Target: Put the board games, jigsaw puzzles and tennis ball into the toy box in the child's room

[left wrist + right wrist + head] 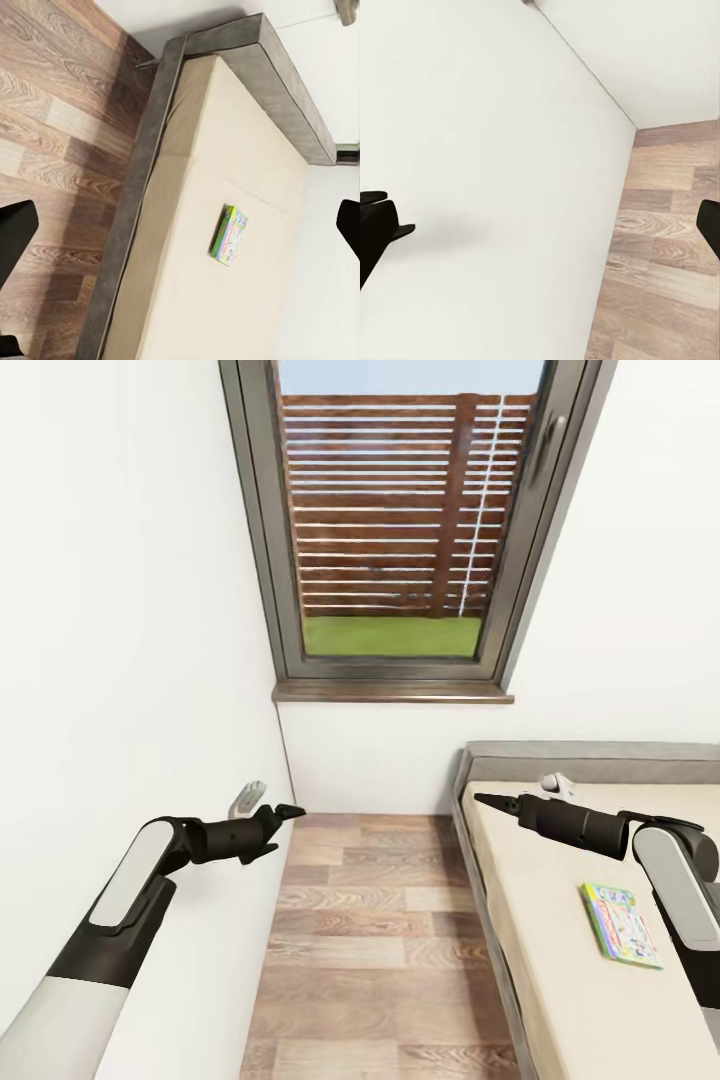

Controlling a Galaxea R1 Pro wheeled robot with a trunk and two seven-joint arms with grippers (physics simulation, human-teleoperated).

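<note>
A: Facing a window wall, both arms raised. Left claw (285,815) out over the floor strip beside a white wall, empty; left wrist view has dark fingertips (16,229) at opposite edges, so spread wide. Right claw (490,800) above the bed (520,920), tips drawn to a point in head view; yet right wrist view has fingertips (379,225) far apart at the frame edges. Taken as open, nothing held.

B: Nearest task thing?

A: One board game (620,923), flat on the mattress just beside the right forearm, yellow-green edged. Beyond it: grey headboard, then window (395,520) with slatted fence outside.

B: Risks?

A: Probably still approaching; grasp not begun. Flat box on soft mattress, so could slide or tip off a claw closing on one edge. Right forearm close enough to sweep it toward the bed edge.

B: Differences between views?

A: Left wrist view takes in the game (229,235) and the bed's headboard end. Right wrist view looks at white wall and wood floor (675,225).
</note>
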